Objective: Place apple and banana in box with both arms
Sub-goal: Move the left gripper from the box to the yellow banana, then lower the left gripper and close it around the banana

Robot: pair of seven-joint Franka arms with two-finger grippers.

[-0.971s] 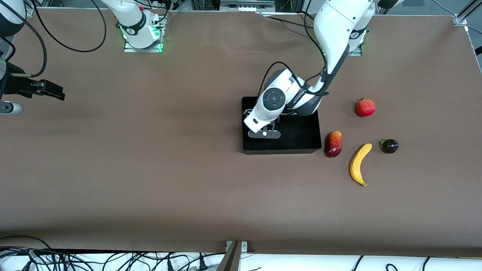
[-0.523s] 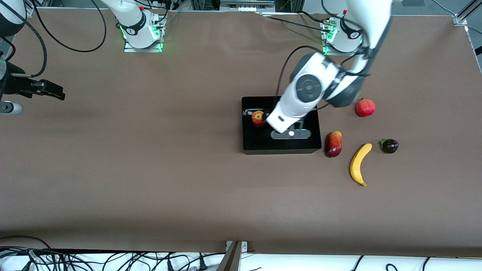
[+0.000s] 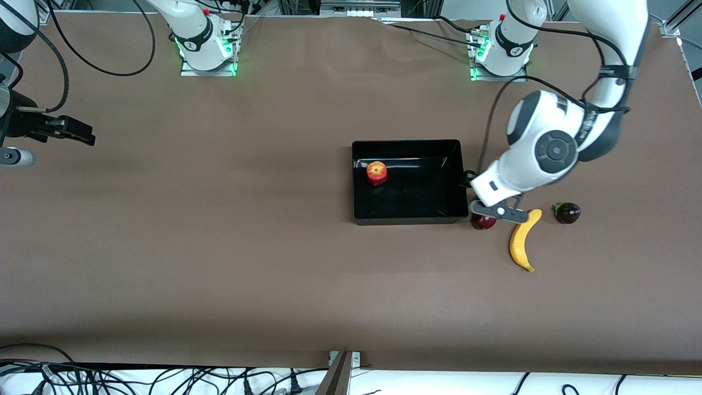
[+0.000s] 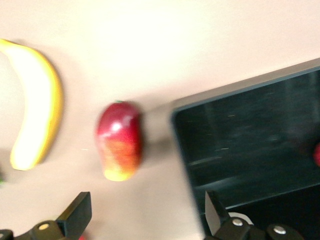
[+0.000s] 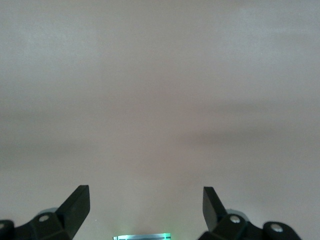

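Note:
The apple [image 3: 376, 172] lies in the black box [image 3: 408, 221], in the part toward the right arm's end. The yellow banana [image 3: 522, 240] lies on the table beside the box, toward the left arm's end. My left gripper [image 3: 496, 212] is open and empty, over the table between the box and the banana. Its wrist view shows its open fingers [image 4: 146, 207], the banana [image 4: 37, 100], the box rim [image 4: 250, 82] and a sliver of the apple [image 4: 317, 154]. My right gripper [image 3: 77, 134] waits at the right arm's end, open and empty [image 5: 145, 200].
A red-yellow mango-like fruit [image 4: 119, 140] lies between the box and the banana, mostly covered by the left gripper in the front view [image 3: 482, 222]. A dark purple fruit [image 3: 567, 212] lies beside the banana's upper tip. The left arm hides the pomegranate.
The left gripper has let the apple go in the box and swung out of it toward the left arm's end, to over the mango-like fruit. The right arm has not moved.

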